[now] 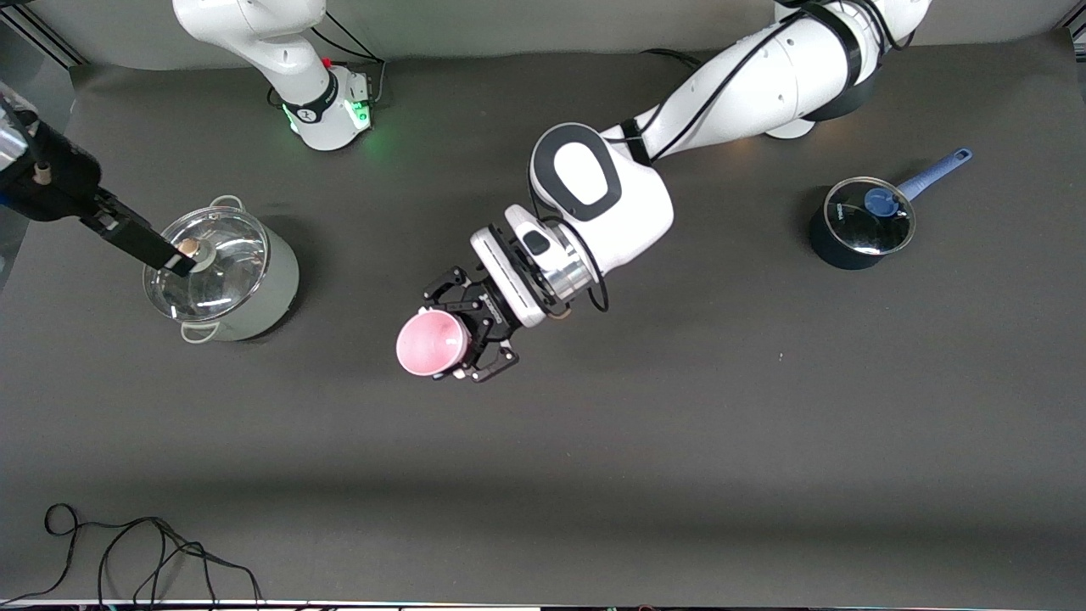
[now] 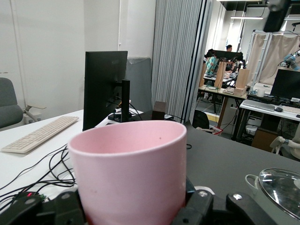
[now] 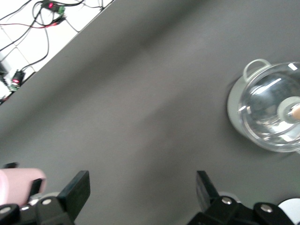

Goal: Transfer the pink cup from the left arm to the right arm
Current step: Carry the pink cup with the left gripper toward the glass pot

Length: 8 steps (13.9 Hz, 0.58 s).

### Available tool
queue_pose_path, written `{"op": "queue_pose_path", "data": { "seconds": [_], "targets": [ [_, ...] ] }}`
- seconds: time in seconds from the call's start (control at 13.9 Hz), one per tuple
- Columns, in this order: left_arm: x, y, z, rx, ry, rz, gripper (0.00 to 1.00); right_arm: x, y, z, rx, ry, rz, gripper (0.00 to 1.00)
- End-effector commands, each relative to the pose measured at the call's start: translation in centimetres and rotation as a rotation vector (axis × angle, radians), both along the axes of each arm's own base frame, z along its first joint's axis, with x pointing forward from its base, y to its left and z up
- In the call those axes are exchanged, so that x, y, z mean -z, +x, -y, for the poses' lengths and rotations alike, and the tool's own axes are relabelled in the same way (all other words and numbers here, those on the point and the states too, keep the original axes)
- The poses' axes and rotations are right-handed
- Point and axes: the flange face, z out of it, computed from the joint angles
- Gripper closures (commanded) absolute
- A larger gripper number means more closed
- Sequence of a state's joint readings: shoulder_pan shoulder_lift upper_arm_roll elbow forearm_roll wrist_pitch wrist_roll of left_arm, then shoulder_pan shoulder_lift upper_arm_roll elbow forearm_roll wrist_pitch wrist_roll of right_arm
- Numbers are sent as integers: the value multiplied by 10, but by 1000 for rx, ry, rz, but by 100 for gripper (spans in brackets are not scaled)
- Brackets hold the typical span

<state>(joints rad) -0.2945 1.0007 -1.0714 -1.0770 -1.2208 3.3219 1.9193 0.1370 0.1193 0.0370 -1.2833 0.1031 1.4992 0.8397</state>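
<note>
The pink cup (image 1: 431,342) hangs upright, mouth up, over the middle of the table. My left gripper (image 1: 451,333) is shut on it, one finger on each side of its lower wall. In the left wrist view the pink cup (image 2: 131,168) fills the centre between the left gripper's (image 2: 133,212) black fingers. My right gripper (image 1: 174,257) is up in the air over the steel pot at the right arm's end. In the right wrist view the right gripper (image 3: 140,192) is open with only table between its fingers, and the pink cup (image 3: 18,185) shows at the frame's edge.
A steel pot with a glass lid (image 1: 271,293) stands at the right arm's end, seen also as the steel pot (image 3: 236,117) in the right wrist view. A dark blue saucepan with a lid (image 1: 836,250) stands on the left arm's side of the table. Black cables (image 1: 127,552) lie near the front edge.
</note>
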Motion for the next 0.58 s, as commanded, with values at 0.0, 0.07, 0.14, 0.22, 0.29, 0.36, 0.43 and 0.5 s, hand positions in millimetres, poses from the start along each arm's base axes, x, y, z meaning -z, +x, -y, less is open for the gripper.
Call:
{"op": "queue_pose_path", "data": {
  "seconds": [0.0, 0.07, 0.14, 0.22, 0.29, 0.36, 0.43, 0.5],
  "targets": [
    [-16, -8, 12, -23, -18, 9, 100, -18, 5, -34, 23, 45, -8, 0],
    [-15, -10, 14, -34, -9, 10, 100, -21, 4, -50, 28, 57, -12, 1],
    [-15, -11, 13, -42, -4, 9, 100, -22, 6, -62, 31, 67, -9, 1],
    [-16, -11, 13, -42, -5, 10, 100, -21, 9, -70, 41, 75, -11, 1],
    [-15, -11, 13, -42, -4, 9, 100, -21, 9, -79, 44, 83, -15, 1],
    [-15, -11, 13, -42, -4, 9, 100, -20, 7, -88, 32, 86, -18, 1],
    [-15, -11, 13, -42, -4, 9, 100, -16, 8, -96, 20, 88, -27, 1],
    [-14, -10, 13, -43, -3, 9, 100, -14, 3, -112, -9, 78, -27, 1]
  ]
}}
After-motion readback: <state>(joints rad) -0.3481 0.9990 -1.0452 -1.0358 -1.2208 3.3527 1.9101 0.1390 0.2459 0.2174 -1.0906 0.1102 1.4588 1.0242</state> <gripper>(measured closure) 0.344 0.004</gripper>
